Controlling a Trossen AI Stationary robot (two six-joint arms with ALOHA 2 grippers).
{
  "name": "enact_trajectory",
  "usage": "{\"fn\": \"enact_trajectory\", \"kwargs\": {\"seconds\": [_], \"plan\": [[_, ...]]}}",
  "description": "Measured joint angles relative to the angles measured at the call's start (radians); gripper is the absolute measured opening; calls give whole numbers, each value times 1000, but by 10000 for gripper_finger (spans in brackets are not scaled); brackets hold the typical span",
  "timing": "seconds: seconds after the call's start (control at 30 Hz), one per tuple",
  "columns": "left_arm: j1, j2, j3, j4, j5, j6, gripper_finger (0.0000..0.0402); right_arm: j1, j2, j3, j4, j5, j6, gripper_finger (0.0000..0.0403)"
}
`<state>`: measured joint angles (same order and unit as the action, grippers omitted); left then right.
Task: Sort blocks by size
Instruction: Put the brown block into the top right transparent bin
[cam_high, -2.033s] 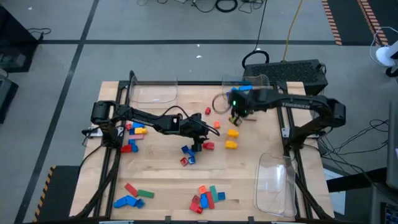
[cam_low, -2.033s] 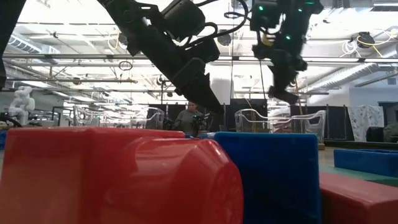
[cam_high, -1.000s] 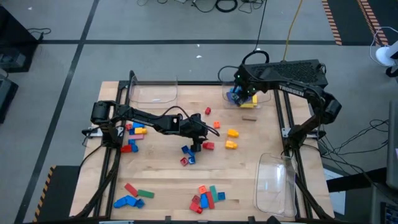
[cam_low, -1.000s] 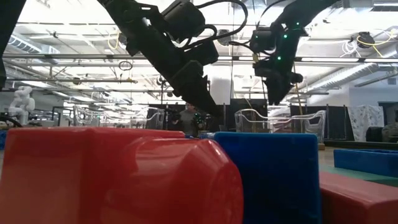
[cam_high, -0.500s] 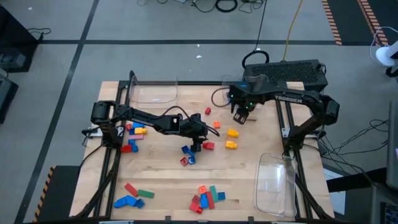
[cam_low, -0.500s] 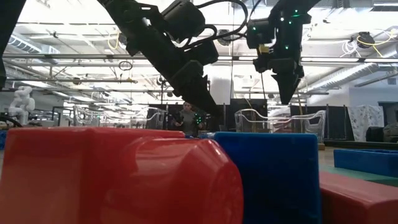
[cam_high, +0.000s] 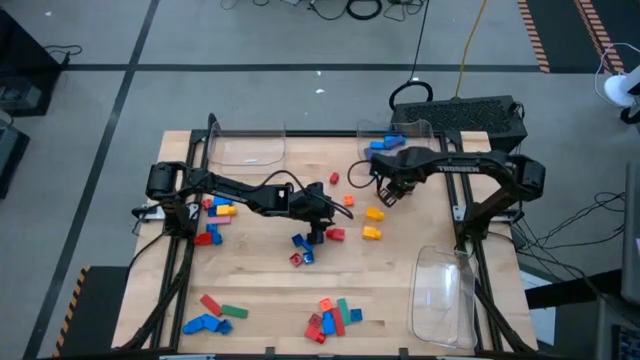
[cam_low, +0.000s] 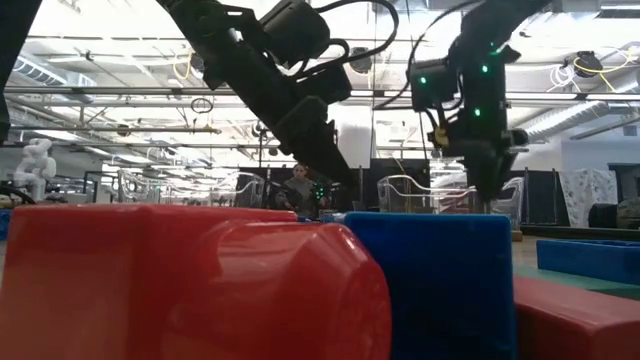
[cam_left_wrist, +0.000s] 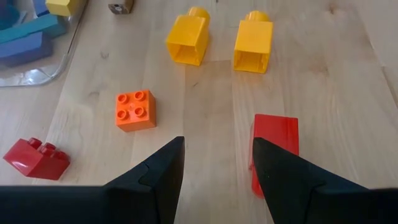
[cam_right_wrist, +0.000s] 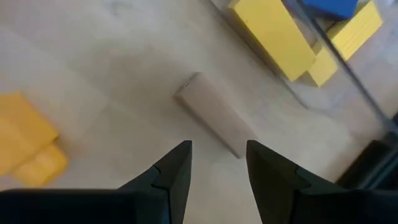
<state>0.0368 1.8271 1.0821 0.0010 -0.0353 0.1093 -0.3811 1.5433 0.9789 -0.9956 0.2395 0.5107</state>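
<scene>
Loose blocks lie scattered on the wooden table (cam_high: 260, 270). My left gripper (cam_high: 322, 228) (cam_left_wrist: 214, 168) hangs open over the table's middle with nothing between its fingers. A red block (cam_left_wrist: 273, 149) lies just past one fingertip, and an orange block (cam_left_wrist: 135, 111) and two yellow blocks (cam_left_wrist: 188, 40) (cam_left_wrist: 254, 43) lie farther off. My right gripper (cam_high: 385, 192) (cam_right_wrist: 217, 168) is open and points down at bare table by a small wood-coloured piece (cam_right_wrist: 214, 115). It is near a yellow block (cam_right_wrist: 25, 146), just in front of the far right tray (cam_high: 400, 140), which holds blue and yellow blocks (cam_right_wrist: 273, 37).
Clear trays stand at the far left (cam_high: 245, 148) and the near right (cam_high: 445, 295). Block clusters lie by the left edge (cam_high: 213, 208) and along the near edge (cam_high: 215, 315) (cam_high: 330, 318). In the low view, large red (cam_low: 190, 290) and blue (cam_low: 440, 285) blocks fill the foreground.
My right gripper has come to the right and down, tipping steeper, and now hangs low near the yellow blocks. The left arm and the blocks have kept still.
</scene>
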Motion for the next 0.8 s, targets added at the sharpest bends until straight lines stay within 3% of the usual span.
{"fn": "enact_trajectory", "kwargs": {"seconds": [0.27,0.63,0.8], "plan": [[0,0,0,23,0,0,192,-25,0,-110,150,-2,54,137],[0,0,0,28,0,1,192,-77,37,-114,212,-2,48,135],[0,0,0,23,0,1,192,-75,95,-107,231,-1,26,114]]}}
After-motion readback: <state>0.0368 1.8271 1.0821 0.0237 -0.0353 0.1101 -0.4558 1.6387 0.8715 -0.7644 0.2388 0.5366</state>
